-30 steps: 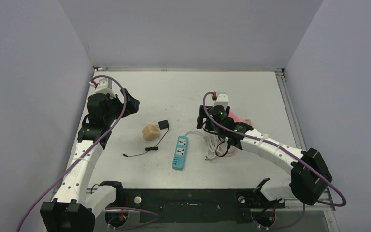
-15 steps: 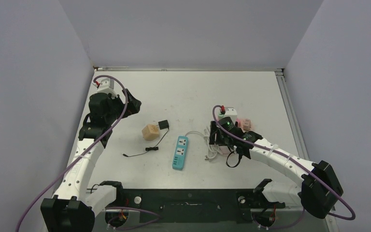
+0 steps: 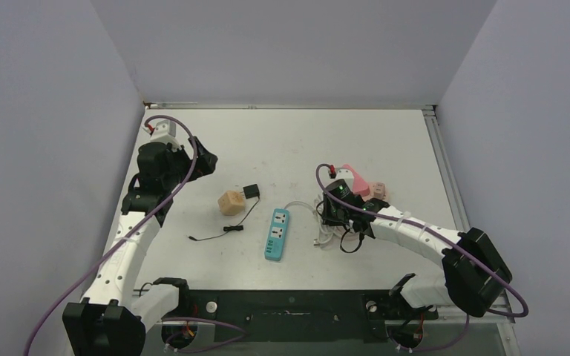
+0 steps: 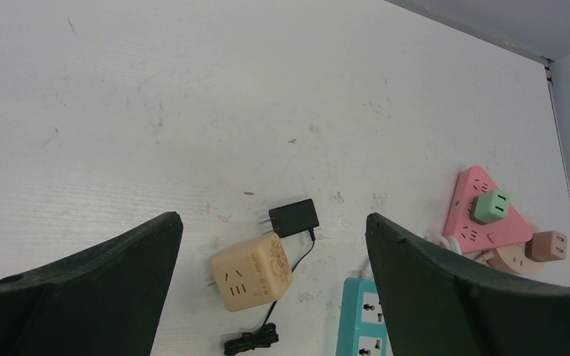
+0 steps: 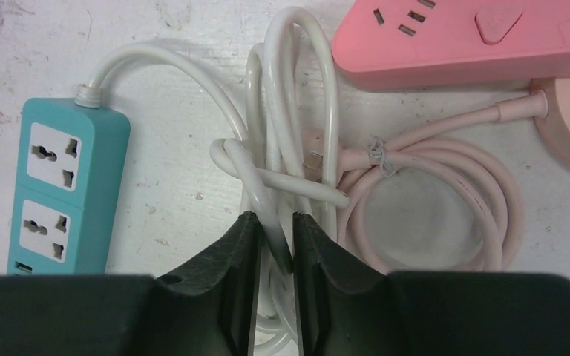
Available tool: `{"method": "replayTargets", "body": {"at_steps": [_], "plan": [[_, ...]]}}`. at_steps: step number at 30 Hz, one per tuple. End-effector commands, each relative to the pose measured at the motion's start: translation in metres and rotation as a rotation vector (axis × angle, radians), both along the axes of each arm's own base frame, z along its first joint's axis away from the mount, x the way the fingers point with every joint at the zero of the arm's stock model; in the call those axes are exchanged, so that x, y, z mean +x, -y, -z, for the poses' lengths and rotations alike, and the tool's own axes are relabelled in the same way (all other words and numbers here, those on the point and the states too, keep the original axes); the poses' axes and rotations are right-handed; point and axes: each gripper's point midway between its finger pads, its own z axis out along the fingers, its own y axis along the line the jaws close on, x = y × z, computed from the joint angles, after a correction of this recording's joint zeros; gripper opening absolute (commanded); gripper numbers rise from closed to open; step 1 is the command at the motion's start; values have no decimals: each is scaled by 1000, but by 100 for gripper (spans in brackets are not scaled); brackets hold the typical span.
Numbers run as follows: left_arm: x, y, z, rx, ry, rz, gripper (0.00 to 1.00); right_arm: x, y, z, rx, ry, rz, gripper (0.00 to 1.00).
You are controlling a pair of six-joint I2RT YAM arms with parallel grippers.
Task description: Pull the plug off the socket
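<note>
The plug most likely meant, a small green square plastic plug (image 4: pixel 490 206), is seen seated on the top face of a pink triangular plastic socket strip (image 4: pixel 466 191) at the right of the table. It is not yet pulled off. Nothing is touching it.

Just in front of that strip, a coiled pink rubber cord (image 5: pixel 445 170) is tangled with a looped white plastic cable (image 5: pixel 297 111), which is traced back to a teal rectangular power strip (image 5: pixel 67 185) whose sockets are empty.

The right gripper (image 5: pixel 271 237) is pressed together on a strand of this white cable, pinching it low over the table. A second ago its jaws were spread and it was held farther back, over the pink strip; since then it has been brought forward and down and closed. By this change the cable is secured, not the plug, so the task itself is judged no further along. It may be that the tangle is being cleared, or the wrong item has been taken.

Well apart on the left, the left gripper (image 4: pixel 271 226) is kept raised and spread wide, unchanged, above a beige plastic cube adapter (image 4: pixel 252 271) and a black charger block (image 4: pixel 294 217) lying just beside it.
</note>
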Motion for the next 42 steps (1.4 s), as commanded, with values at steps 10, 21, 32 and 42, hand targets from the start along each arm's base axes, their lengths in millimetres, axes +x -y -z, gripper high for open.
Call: {"method": "replayTargets", "body": {"at_steps": [10, 21, 32, 42], "plan": [[5, 13, -12, -16, 24, 66, 91, -7, -49, -55, 77, 105, -90, 5], [4, 20, -12, -17, 21, 96, 91, -16, -57, -66, 31, 157, -57, 5], [4, 24, -10, -19, 11, 112, 91, -19, -41, -106, -91, 340, 39, 5], [4, 25, -8, -19, 6, 116, 91, -37, -74, -76, 22, 240, -66, 5]]}}
